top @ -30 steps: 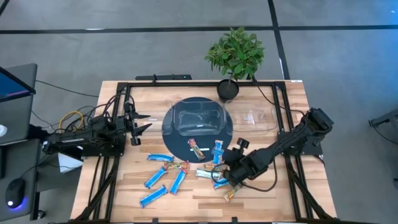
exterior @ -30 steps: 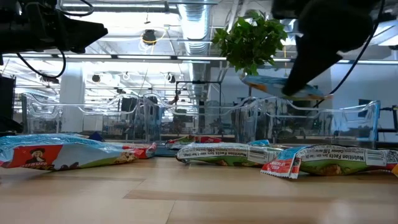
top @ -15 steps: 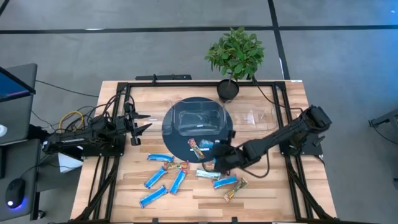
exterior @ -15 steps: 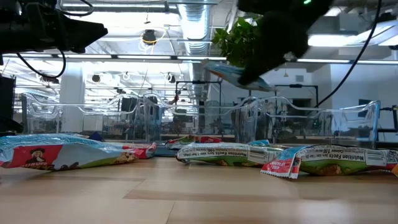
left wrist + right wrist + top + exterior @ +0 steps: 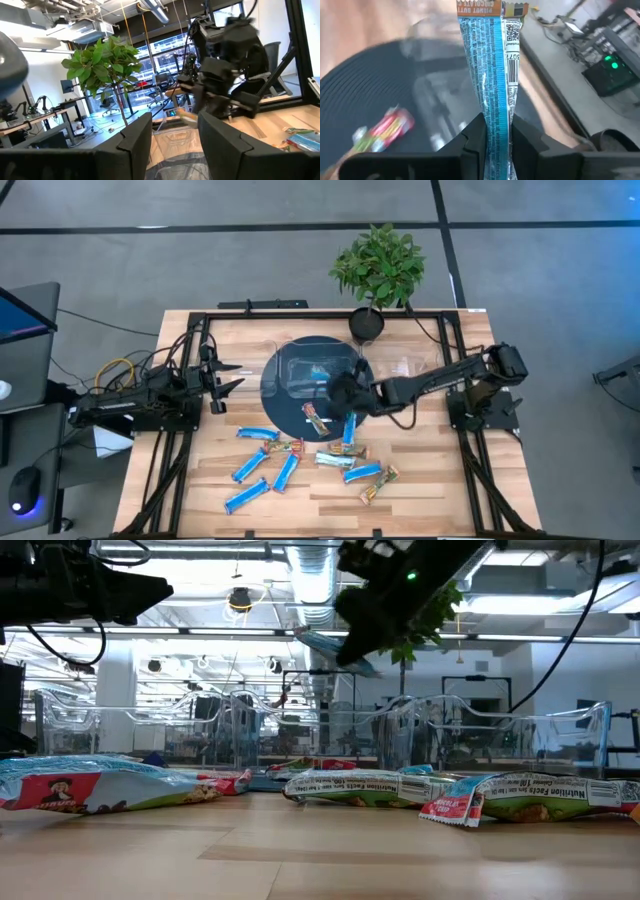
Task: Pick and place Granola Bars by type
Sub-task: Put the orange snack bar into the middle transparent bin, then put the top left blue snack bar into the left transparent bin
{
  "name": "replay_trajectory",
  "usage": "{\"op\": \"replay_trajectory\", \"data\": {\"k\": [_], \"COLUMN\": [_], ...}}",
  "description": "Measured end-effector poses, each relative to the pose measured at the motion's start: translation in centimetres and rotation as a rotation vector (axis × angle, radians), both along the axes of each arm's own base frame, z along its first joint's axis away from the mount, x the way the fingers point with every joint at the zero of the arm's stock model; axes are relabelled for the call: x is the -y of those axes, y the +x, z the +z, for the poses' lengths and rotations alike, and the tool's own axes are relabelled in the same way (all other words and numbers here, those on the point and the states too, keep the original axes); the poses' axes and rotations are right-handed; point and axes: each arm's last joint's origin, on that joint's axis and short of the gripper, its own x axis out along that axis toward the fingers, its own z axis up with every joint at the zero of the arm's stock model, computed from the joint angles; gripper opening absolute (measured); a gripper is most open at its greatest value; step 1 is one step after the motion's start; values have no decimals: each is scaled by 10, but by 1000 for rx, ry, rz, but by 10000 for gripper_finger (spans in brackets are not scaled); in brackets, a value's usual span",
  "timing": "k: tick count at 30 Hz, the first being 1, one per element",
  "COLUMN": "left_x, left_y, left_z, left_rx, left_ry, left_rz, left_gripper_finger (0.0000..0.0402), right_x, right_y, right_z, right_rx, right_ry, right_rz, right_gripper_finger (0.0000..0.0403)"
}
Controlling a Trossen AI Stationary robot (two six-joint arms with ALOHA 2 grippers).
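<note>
Nearest the table's front edge, loose granola bars [image 5: 300,461] lie scattered on the wooden table [image 5: 450,480], mostly blue, a few tan. Beyond them, one red-print bar [image 5: 317,420] rests on the dark round mat [image 5: 275,395]. Right gripper [image 5: 342,391] hangs over the clear bin [image 5: 319,370] on that mat, fingers clamped tight on a blue bar [image 5: 492,75], lifted clear of the table. Left gripper [image 5: 228,377] waits at the table's left side, fingers partly apart, holding nothing. Potted plant [image 5: 379,268] at the far edge.

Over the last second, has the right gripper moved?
Yes. The right gripper, shut on a blue granola bar, moved from the loose bars to the clear container on the dark mat.
</note>
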Motion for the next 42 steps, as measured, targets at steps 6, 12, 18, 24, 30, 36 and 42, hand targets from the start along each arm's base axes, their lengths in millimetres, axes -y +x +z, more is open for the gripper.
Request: {"op": "replay_trajectory", "data": {"k": [6,12,18,24,30,36,42], "left_x": [0,0,0,0,0,0,0], "left_y": [0,0,0,0,0,0,0], "left_z": [0,0,0,0,0,0,-2], "left_rx": [0,0,0,-1,-1,-5,-17], "left_ry": [0,1,1,1,1,0,-4], "left_rz": [0,0,0,0,0,0,-1], "left_gripper_finger": [155,155,155,155,155,155,155], "right_x": [46,86,104,102,89,50,5], "right_y": [8,8,6,6,11,18,14], "right_z": [5,1,-1,-1,3,7,3], "right_rx": [88,116,116,114,114,130,108], "right_ry": [76,252,281,276,222,181,248], "right_rz": [-72,-78,-99,-89,-6,130,195], "right_gripper_finger": [59,59,73,139,212,234,223]}}
